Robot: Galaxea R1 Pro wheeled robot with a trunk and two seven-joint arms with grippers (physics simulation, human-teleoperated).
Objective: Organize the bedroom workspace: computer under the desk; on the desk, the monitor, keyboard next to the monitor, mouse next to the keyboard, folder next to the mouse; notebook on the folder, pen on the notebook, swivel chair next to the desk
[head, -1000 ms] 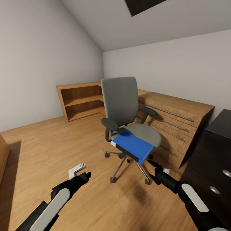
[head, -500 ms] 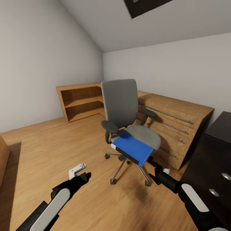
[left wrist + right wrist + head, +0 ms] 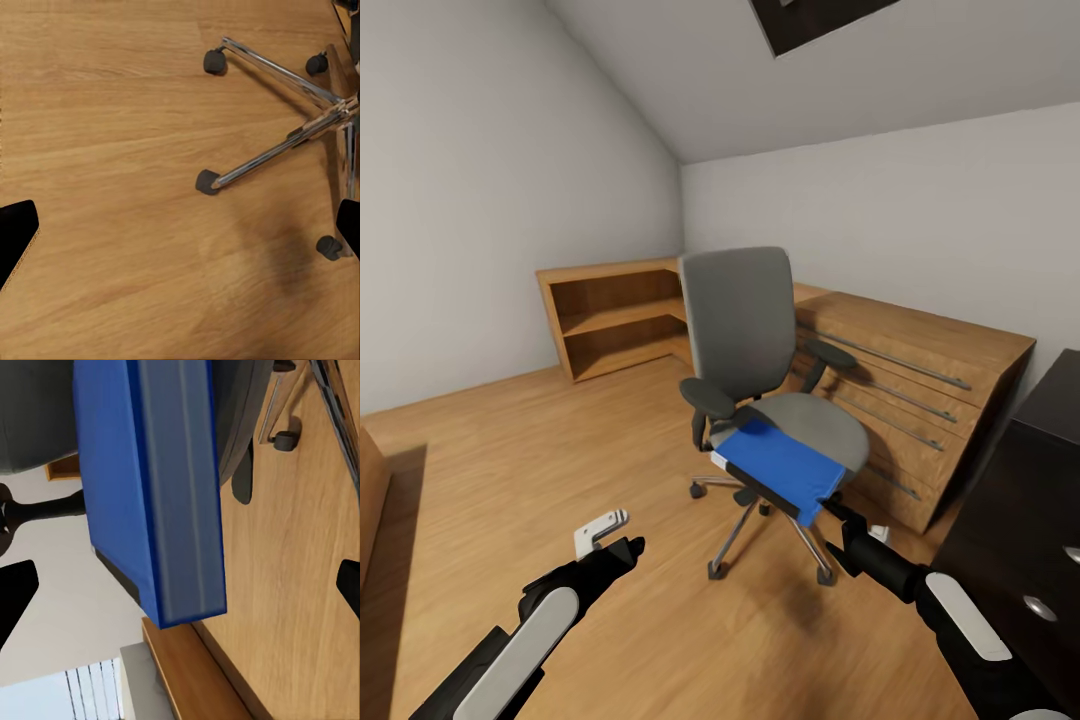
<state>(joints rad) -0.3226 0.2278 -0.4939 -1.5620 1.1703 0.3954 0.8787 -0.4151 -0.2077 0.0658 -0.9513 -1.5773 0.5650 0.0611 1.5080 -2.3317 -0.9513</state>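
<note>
Nearest you, your left hand (image 3: pixel 622 549) is hovering low over the wooden floor (image 3: pixel 510 450), fingers spread wide in the left wrist view with nothing between them. A small white bracket-like piece (image 3: pixel 600 528) is part of that hand.

Your right hand (image 3: pixel 838 518) is reaching toward the near edge of the chair (image 3: pixel 745 330) seat. In the right wrist view its fingers (image 3: pixel 16 596) are sitting far apart at the frame edges, holding nothing, and the folder's edge is sitting between them.

At the right edge, the dark drawer unit of the counter (image 3: pixel 1020 480) is standing close beside your right arm, two round knobs showing.

Further on, the chair is standing on the floor on its chrome star base (image 3: pixel 292 131), casters down. The folder (image 3: pixel 785 465) is lying flat on the front of the seat, its black spine facing you and one corner overhanging the seat edge.

Behind the chair, a light wooden chest (image 3: pixel 920 385) with long metal handles is running along the far wall, and an open wooden bookshelf (image 3: pixel 610 315) is sitting in the corner under the sloped ceiling.
</note>
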